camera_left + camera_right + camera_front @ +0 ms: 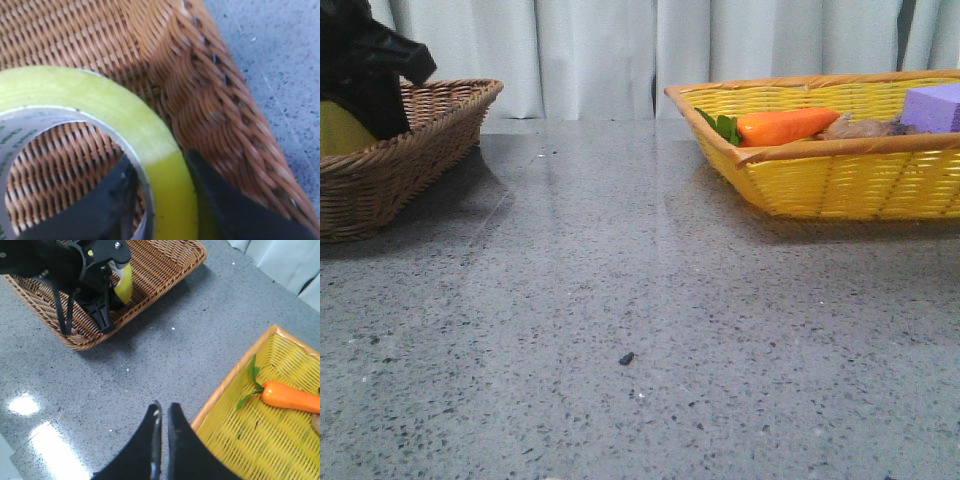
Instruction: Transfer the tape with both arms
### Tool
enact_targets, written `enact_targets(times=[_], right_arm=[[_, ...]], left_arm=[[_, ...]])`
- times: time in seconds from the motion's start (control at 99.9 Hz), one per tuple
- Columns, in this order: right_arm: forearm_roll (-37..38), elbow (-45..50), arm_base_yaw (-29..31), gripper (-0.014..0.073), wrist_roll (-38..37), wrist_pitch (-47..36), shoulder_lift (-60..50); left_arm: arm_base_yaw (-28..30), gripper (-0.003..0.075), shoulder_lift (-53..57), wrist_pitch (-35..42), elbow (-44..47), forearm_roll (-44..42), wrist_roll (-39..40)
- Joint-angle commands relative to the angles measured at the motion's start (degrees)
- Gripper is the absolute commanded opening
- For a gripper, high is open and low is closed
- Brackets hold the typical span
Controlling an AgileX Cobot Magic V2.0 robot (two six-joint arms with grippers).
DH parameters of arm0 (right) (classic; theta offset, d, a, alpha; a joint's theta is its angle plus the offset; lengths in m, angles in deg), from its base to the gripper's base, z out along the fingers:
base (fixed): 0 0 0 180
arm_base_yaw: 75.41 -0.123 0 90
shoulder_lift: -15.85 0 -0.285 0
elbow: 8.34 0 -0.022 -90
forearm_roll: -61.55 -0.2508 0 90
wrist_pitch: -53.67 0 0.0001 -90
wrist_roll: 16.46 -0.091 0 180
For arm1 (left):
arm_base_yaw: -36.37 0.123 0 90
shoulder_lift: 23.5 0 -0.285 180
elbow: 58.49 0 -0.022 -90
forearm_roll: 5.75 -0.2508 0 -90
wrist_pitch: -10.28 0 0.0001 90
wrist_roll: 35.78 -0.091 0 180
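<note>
left gripper point(165, 200) pinching tape point(125, 115) wall, one finger inside core, over brown basket point(210, 100) | right gripper point(162, 440) pressed together, empty, above surface point(150, 365) beside yellow basket point(260, 440)

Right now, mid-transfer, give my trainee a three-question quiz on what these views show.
1. True or false: the left gripper has its fingers on either side of the wall of the tape, one inside the ring and one outside.
2. Which basket holds the carrot? A) the brown wicker basket B) the yellow basket C) neither, it lies on the table
3. Fill in: the right gripper hangs over the table with its jaws nearly ____.

Key: 1 true. 2 B. 3 closed, with nothing between them.
</note>
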Motion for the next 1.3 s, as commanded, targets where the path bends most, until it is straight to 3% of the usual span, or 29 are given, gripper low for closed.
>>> enact_targets(times=[0.0, 0.21, 0.48, 0.61, 0.851, 1.021, 1.291], right_arm=[[0.75, -1.15, -0.07, -0.0074, 0.32, -1.72, -1.71], [0.75, -1.15, -0.07, -0.0074, 0.32, -1.72, -1.71], [3.89, -0.76, -0.07, -0.0074, -1.96, -4.98, -3.27], [6.30, 2.13, -0.07, -0.0074, -2.09, -8.70, -6.74], [6.43, 16.80, -0.07, -0.0074, -2.09, -19.70, -19.52], [7.67, 31.43, -0.07, -0.0074, -2.09, -29.51, -31.51], [8.23, 51.42, -0.07, -0.0074, -3.16, -43.88, -48.26]], left_arm=[[0.06, 0.0150, 1.80, 4.27, -1.75, -0.11, -0.32], [0.26, 0.0349, 1.80, 4.00, -1.75, 0.00, -0.32], [0.26, 0.0353, 6.23, 3.01, -2.89, -1.34, -0.32], [0.26, 0.0288, 12.56, 4.28, -2.94, 3.97, -0.32], [0.26, -0.0020, 25.10, 6.01, -1.22, 8.56, -0.32], [0.26, -0.0020, 33.67, 10.55, 6.03, 9.12, -0.44], [0.26, -0.0021, 48.68, 24.08, 26.17, 10.04, -0.44]])
